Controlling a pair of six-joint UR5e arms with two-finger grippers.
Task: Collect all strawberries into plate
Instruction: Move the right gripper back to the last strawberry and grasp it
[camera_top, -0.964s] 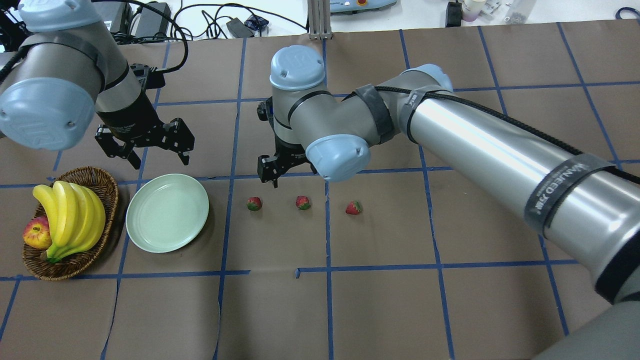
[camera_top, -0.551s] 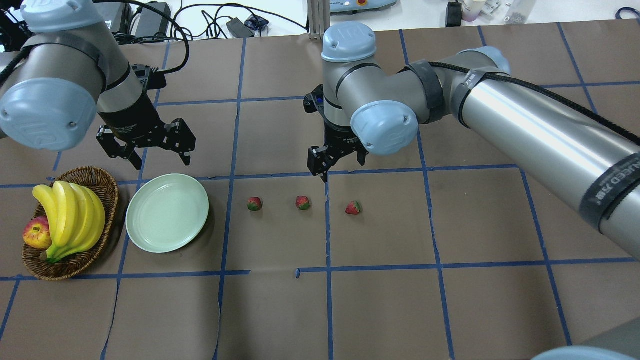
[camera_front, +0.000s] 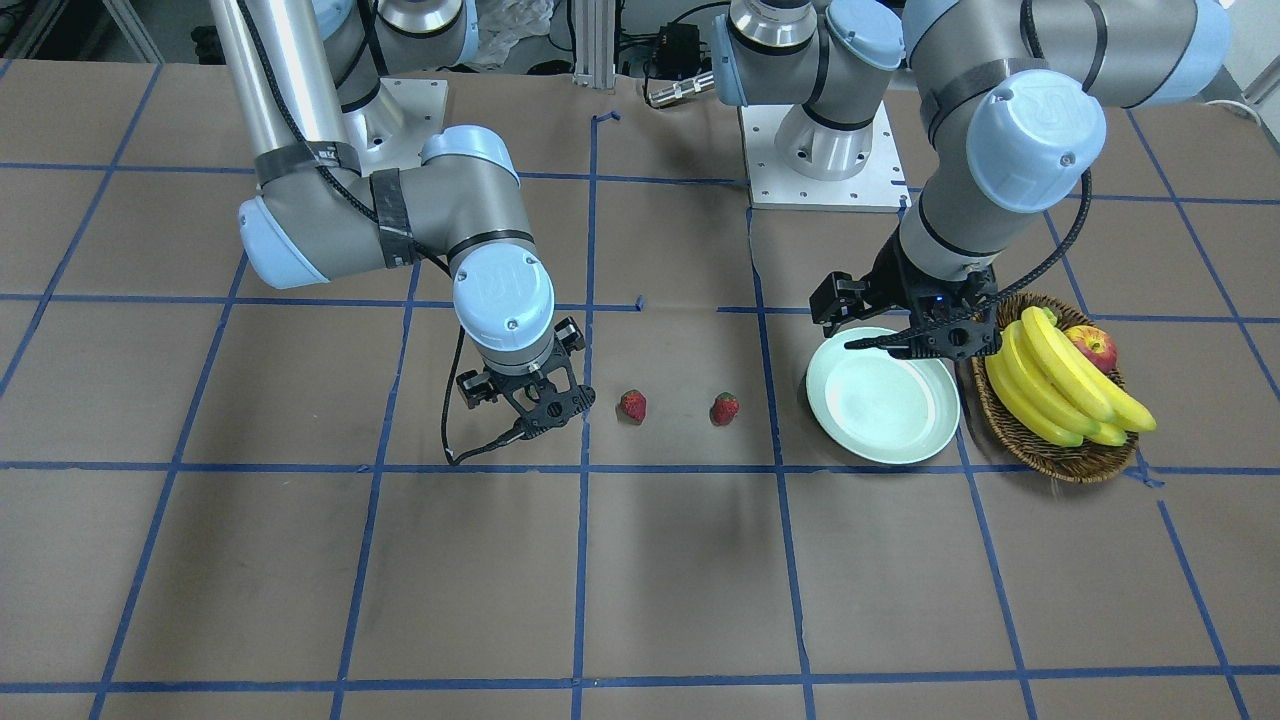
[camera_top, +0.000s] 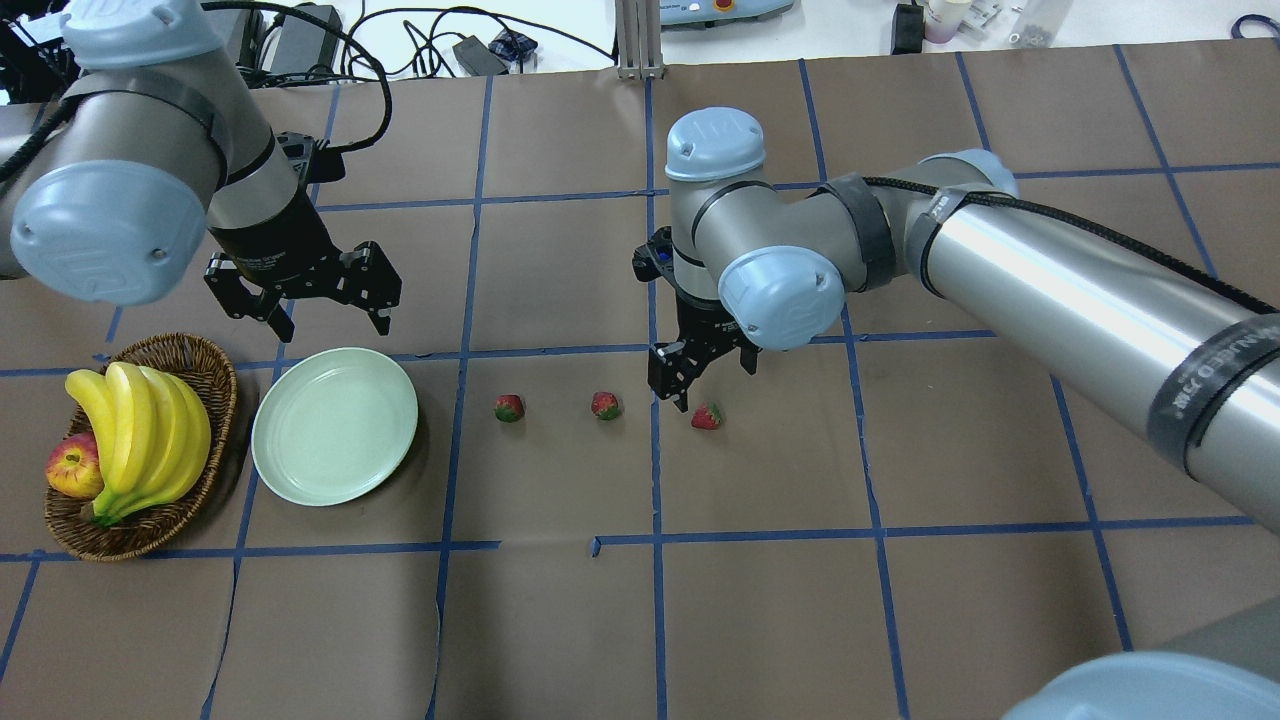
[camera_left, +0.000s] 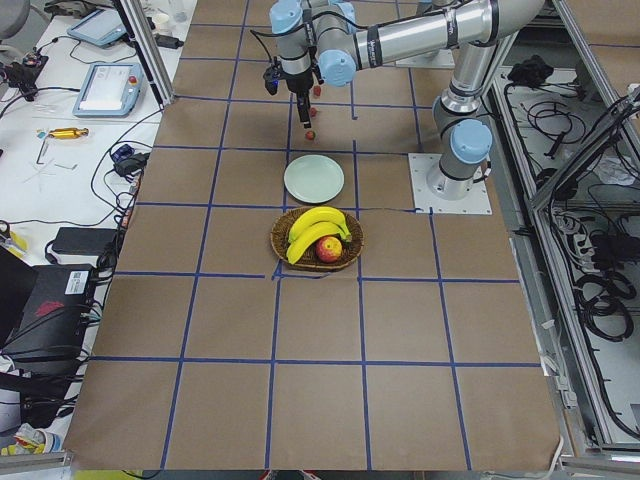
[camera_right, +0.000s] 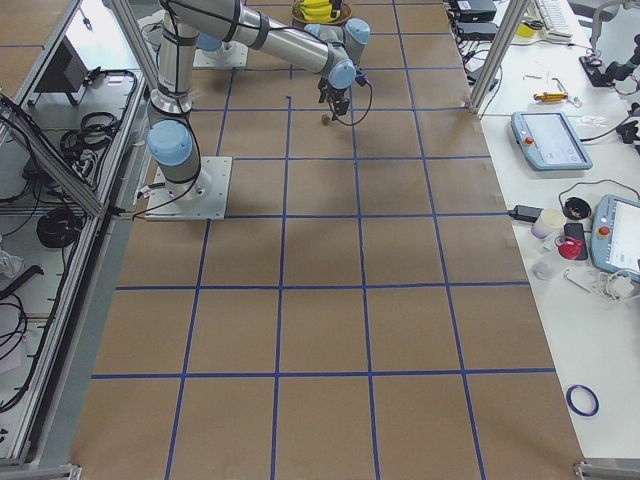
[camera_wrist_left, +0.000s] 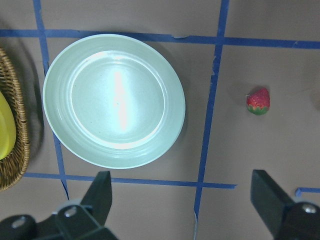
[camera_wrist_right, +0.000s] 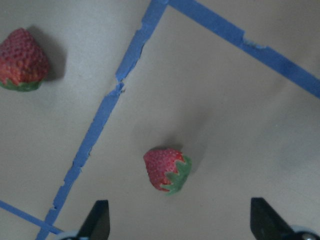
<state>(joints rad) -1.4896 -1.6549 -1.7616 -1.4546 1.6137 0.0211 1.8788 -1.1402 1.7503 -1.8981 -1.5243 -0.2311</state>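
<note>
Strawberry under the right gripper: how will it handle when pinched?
The strawberry lies on its side, tapered, so it probably pivots or rolls if one finger touches first. Small next to the open right gripper, likely very light. Bumpy skin probably resists slipping.

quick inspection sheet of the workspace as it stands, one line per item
surface: brown paper table with a blue tape grid
job's things: three strawberries in a row on the table, none in the plate, which is empty
clutter: wicker basket beside the plate, holding bananas and an apple
end effectors: right end effector open, low over the strawberry farthest from the plate, not gripping; left end effector open, empty, hovering by the plate's far edge
cables: black cable strapped along the right arm; loose leads beyond the table
surroundings: teach pendant on a side bench
</note>
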